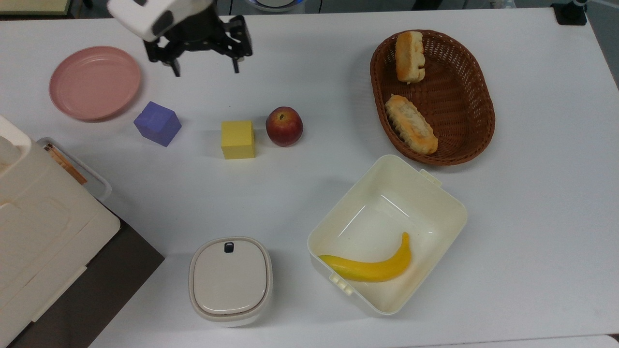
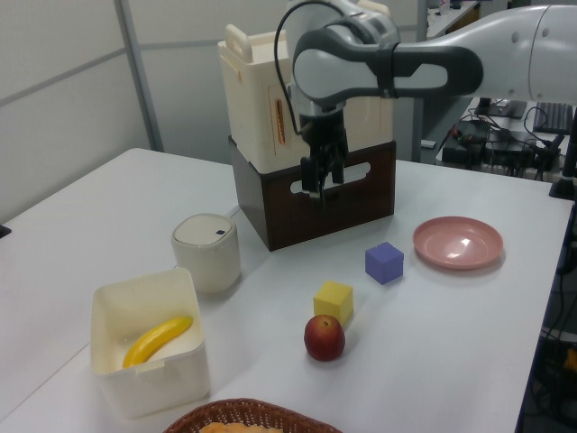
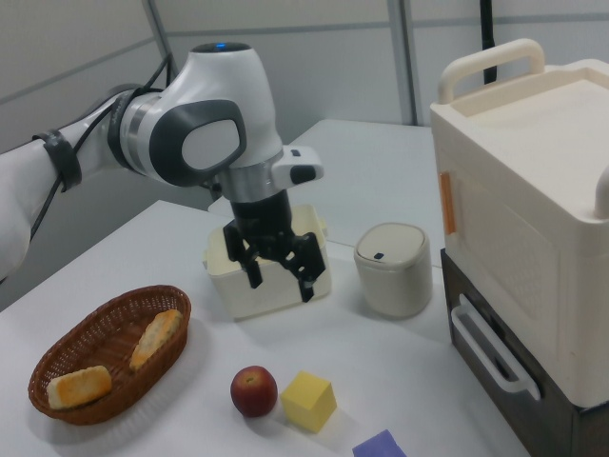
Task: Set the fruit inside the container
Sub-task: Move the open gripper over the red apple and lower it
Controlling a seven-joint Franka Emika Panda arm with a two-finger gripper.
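The red apple (image 1: 284, 126) with yellowish patches rests on the white table beside a yellow cube (image 1: 238, 139); it also appears as apple (image 2: 325, 337) and apple (image 3: 254, 390). The cream-white tub (image 1: 435, 195) stands open toward the top view's lower right, with a yellow banana (image 1: 370, 266) lying inside; tub (image 2: 113, 302), tub (image 3: 228, 295). My gripper (image 1: 206, 71) hangs open and empty above the table, up and to the top view's left of the apple; gripper (image 3: 282, 286), gripper (image 2: 317, 189).
A purple cube (image 1: 157, 123) and a pink plate (image 1: 94, 82) lie at the top view's left. A wicker basket (image 1: 464, 77) holds two bread pieces. A grey-white lidded box (image 1: 230, 280) stands near the front, and a cream case on a dark crate (image 1: 43, 232) fills the lower left.
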